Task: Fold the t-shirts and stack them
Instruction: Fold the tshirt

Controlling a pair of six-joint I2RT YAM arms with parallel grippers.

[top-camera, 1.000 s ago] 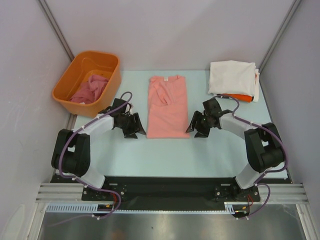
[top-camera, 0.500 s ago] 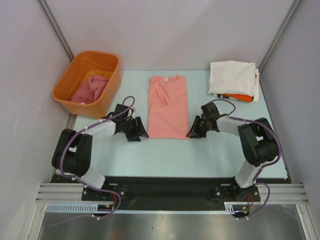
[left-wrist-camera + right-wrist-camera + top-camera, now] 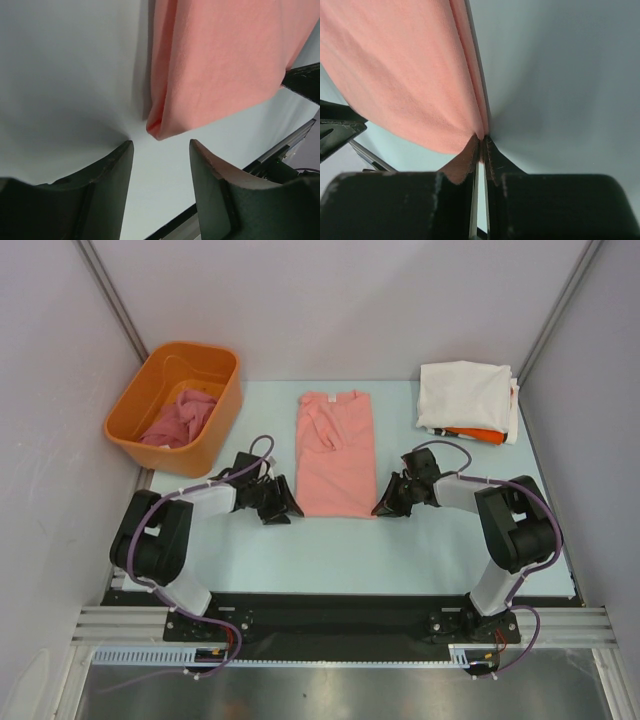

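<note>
Right gripper, jaws pinched almost together on the near right corner of the salmon-pink t-shirt. Left gripper, jaws parted, sits low at the shirt's near left corner with the cloth tip just ahead of the gap, not touching. Both arms reach low and inward from the worktop's near edge. The shirt lies folded lengthwise at the worktop's middle. A rose-pink t-shirt sits in the orange tub at the far left corner; the cream-white t-shirt is stacked on an orange t-shirt at the far right corner.
</note>
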